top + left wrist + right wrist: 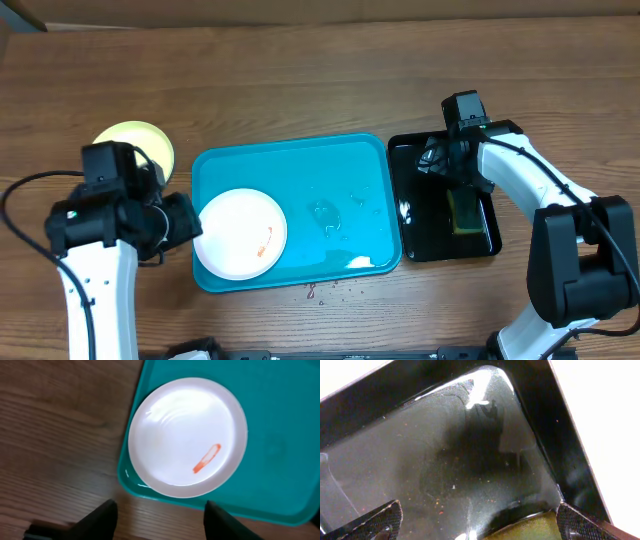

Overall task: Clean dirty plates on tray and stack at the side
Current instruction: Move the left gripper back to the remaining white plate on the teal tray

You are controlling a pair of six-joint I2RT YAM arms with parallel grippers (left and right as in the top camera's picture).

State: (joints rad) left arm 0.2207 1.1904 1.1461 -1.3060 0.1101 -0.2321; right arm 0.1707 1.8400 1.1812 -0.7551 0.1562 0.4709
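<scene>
At the left end of the tray (345, 165) a white plate (240, 232) lies flat, an orange smear (265, 243) toward its right side. My left claw (161, 519) hovers just outside the tray's left edge, near the plate's rim, fingers apart and gripping nothing. Water (325, 215) beads on the bare tray right of the plate. A pale plate (140, 138) sits on the wood surface (300, 80) behind my left arm. Just right of the tray is a black tray (420, 235). My right claw (476, 522) hangs low over its far end, spread wide and empty, with a sponge (464, 211) just beside it.
</scene>
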